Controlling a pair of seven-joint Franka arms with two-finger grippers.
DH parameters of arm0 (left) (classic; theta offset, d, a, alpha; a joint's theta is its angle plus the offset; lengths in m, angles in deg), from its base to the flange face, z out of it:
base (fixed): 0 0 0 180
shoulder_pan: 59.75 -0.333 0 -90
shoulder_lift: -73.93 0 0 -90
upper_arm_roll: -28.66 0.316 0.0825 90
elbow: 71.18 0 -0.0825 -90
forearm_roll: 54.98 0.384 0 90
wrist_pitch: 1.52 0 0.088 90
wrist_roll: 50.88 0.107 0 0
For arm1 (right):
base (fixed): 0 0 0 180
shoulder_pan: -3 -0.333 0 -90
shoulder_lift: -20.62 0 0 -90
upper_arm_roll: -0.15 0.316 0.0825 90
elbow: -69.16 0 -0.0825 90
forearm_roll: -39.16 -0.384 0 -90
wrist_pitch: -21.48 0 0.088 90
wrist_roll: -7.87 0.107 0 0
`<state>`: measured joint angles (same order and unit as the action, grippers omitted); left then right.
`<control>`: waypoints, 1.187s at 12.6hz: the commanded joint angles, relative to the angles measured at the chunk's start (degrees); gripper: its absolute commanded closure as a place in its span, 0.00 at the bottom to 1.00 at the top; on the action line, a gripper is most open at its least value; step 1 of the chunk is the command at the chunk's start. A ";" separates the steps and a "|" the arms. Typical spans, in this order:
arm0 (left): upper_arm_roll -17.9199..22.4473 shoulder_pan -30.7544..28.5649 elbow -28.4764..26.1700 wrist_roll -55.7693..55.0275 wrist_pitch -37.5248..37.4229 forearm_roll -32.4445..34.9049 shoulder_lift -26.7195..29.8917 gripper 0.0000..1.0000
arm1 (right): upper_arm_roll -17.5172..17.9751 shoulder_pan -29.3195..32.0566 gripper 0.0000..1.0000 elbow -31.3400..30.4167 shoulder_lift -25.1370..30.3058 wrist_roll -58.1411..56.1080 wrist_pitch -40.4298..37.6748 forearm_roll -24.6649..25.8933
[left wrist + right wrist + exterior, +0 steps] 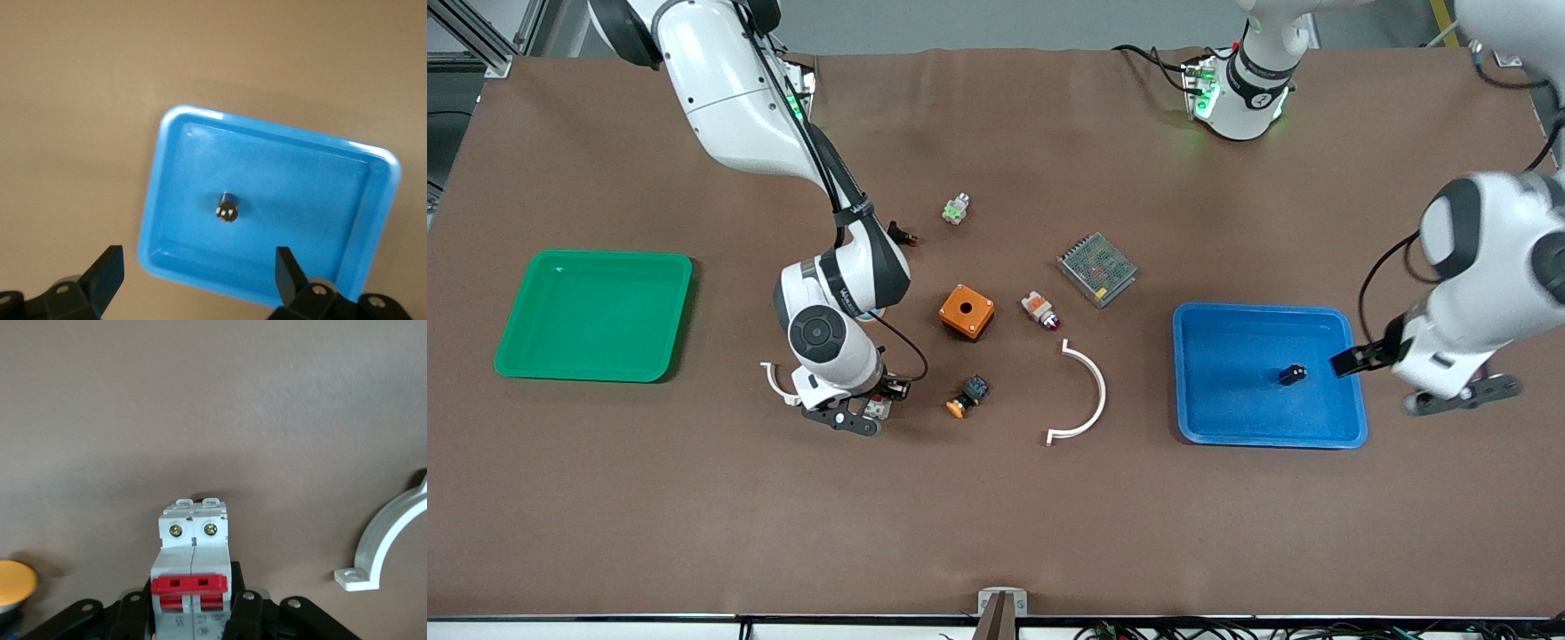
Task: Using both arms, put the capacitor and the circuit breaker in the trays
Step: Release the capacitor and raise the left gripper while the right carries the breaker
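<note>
The capacitor (1291, 374), a tiny black cylinder, lies in the middle of the blue tray (1227, 427); it also shows in the left wrist view (227, 211) inside the tray (280, 130). My left gripper (1383, 382) hangs open and empty over the tray's rim at the left arm's end; in its wrist view (199, 270) the fingers stand wide apart. My right gripper (867, 413) is low at the table, shut on the circuit breaker (879, 407). The right wrist view shows the white breaker (192, 547) with its red levers between the gripper's fingers (193, 607).
A green tray (596, 316) sits at the right arm's end. An orange-capped button (967, 397), orange box (967, 311), white-and-orange part (1041, 310), mesh-covered unit (1097, 268) and large white clamp (1085, 396) lie mid-table. A small clamp (778, 382) lies beside the right gripper.
</note>
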<state>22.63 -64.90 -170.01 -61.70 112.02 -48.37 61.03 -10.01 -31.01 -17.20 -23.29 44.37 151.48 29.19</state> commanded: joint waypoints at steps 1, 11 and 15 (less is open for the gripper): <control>-0.04 -0.57 2.49 6.14 -7.43 0.07 6.03 0.00 | -0.56 2.36 0.97 4.78 1.72 -1.08 -6.22 -0.58; -1.09 0.05 9.10 7.39 -23.97 -3.88 13.69 0.00 | -15.24 17.38 0.96 9.13 6.02 -45.79 -32.01 0.65; -1.54 1.44 8.49 7.21 -25.91 -4.59 17.46 0.00 | -16.90 19.68 0.96 -2.90 11.73 -53.01 -27.54 1.61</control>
<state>21.15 -64.46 -161.19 -55.38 87.70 -52.02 75.82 -26.47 -10.76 -12.21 -16.87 -6.43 121.21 29.50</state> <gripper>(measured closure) 0.000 0.604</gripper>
